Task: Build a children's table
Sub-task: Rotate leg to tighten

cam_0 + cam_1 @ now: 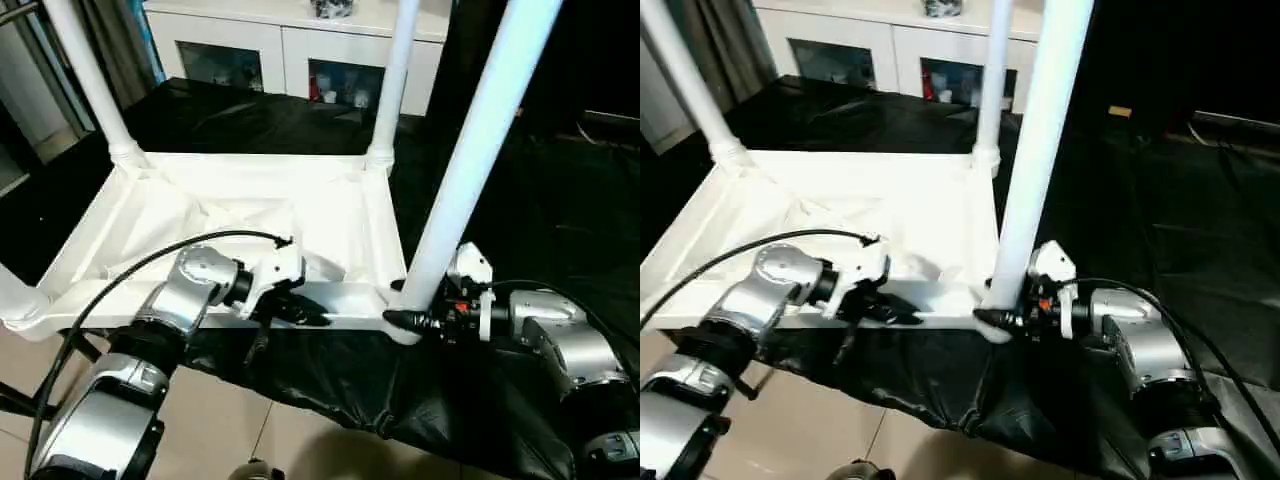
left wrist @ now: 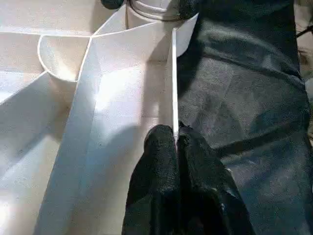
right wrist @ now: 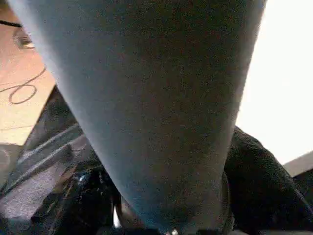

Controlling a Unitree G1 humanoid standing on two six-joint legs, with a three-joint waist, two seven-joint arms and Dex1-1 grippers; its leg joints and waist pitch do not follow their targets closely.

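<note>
**Upside-down tabletop, 4 legs seen standing**

Head views: the white tabletop (image 1: 250,215) is seen lying ribbed side up on a worktop (image 1: 560,220) draped in black cloth, near its front edge. 4 white legs are seen standing in corner sockets, the near right leg (image 1: 470,160) included. The left pincer (image 1: 300,310) is clenched on the tabletop's near rim. The right pincer (image 1: 405,320) is wrapped round the base of that near right leg. A white cabinet (image 1: 290,45) is spotted behind.

Left wrist view: the black fingers (image 2: 161,161) are pinched on the thin rim wall.

Right wrist view: the leg (image 3: 146,98) is held between the fingers (image 3: 259,176), right at the socket.
</note>
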